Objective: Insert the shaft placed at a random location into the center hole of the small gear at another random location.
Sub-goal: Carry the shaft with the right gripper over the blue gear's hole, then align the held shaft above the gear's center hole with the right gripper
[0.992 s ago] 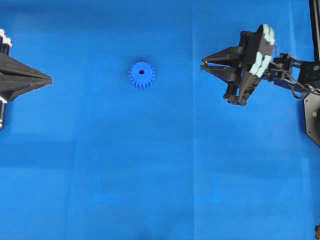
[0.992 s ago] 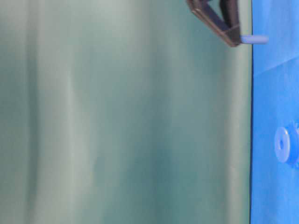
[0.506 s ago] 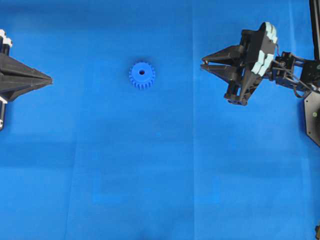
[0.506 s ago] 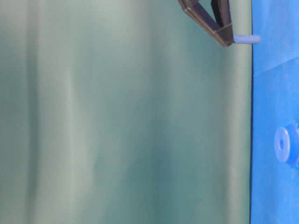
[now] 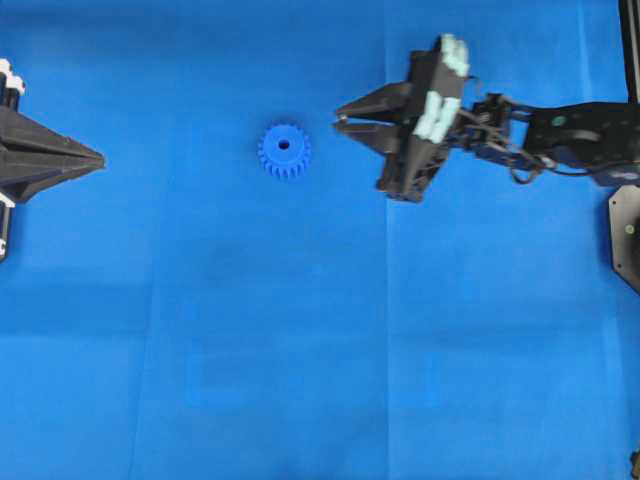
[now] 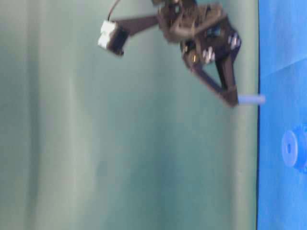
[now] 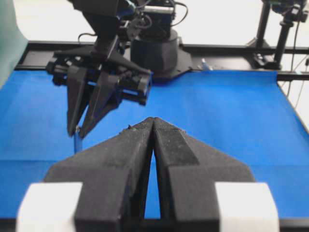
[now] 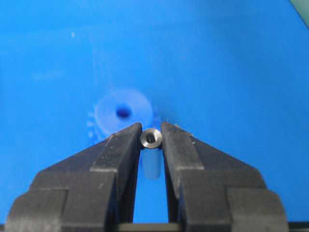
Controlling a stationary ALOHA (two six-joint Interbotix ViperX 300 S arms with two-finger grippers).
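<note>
Blue cloth covers the worktop, and the gear lies flat on it with its hole facing up, left of centre in the overhead view. The shaft is pinched at its upper end between the narrowed fingers of the right gripper, so that its lower length hangs free below the tips, presumably to leave that part clear for entering the hole. The gripper is held above the cloth, just right of the gear and not yet over it. The left gripper is parked at the left edge with its fingers pressed together on nothing, well apart from the gear.
</note>
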